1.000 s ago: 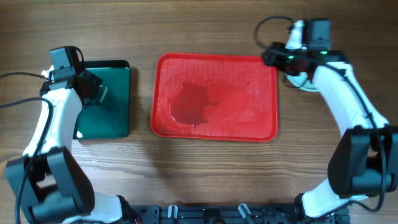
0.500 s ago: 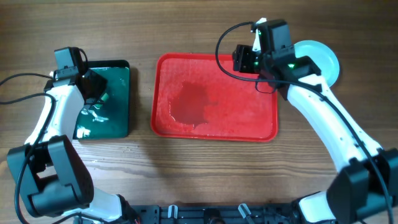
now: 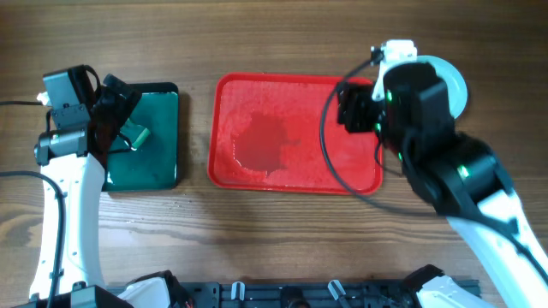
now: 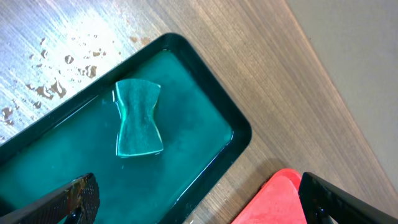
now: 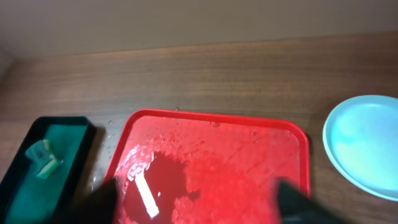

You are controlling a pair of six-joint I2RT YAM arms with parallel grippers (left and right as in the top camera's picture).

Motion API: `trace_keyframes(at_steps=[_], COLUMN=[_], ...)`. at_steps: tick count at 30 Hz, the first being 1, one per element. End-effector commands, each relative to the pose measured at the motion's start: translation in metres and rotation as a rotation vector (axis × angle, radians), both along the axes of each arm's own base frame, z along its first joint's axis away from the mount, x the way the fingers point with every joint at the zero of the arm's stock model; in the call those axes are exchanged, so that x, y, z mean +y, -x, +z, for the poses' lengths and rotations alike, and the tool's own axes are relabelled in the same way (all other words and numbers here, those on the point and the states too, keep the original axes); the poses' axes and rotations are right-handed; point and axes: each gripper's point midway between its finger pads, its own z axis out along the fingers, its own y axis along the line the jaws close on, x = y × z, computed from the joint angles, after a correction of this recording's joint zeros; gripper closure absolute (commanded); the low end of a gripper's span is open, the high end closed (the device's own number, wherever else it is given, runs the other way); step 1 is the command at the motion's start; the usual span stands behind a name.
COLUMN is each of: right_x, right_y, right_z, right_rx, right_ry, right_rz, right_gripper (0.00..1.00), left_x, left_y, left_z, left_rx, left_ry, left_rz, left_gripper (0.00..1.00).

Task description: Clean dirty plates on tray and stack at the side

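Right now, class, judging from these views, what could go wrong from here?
Water pools in the tray; shifting it could slop water onto the table. The right arm hangs partly over the plate; a careless swing might knock it. Droplets lie on the wood beside the dark green tray and may spread.

This looks like a robotics lab bench. A bare wood-grain counter (image 3: 274, 244) carries a white-and-black left arm (image 3: 73, 197) and right arm (image 3: 467, 184), with a loose black cable (image 3: 324, 137) and a black rail (image 3: 291, 296) along the near edge. A plain beige wall (image 5: 186, 25) stands on the far side.
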Motion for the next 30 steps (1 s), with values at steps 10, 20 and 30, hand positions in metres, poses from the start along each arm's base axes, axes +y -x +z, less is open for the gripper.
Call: trace_keyframes(at_steps=[10, 20, 30], right_x=[-0.018, -0.014, -0.014], right_y=[0.017, 0.007, 0.007], right_z=[-0.028, -0.070, -0.073], right_rx=[0.106, 0.224, 0.233], right_ry=[0.123, 0.243, 0.249], right_rz=[-0.043, -0.008, -0.008], right_gripper=[0.00, 0.00, 0.00], left_x=[0.000, 0.000, 0.000], left_y=[0.000, 0.000, 0.000], left_z=[0.000, 0.000, 0.000], left_rx=[-0.002, -0.002, -0.002], left_ry=[0.001, 0.001, 0.001], left_rz=[-0.005, -0.005, -0.005], left_gripper=[0.00, 0.00, 0.00])
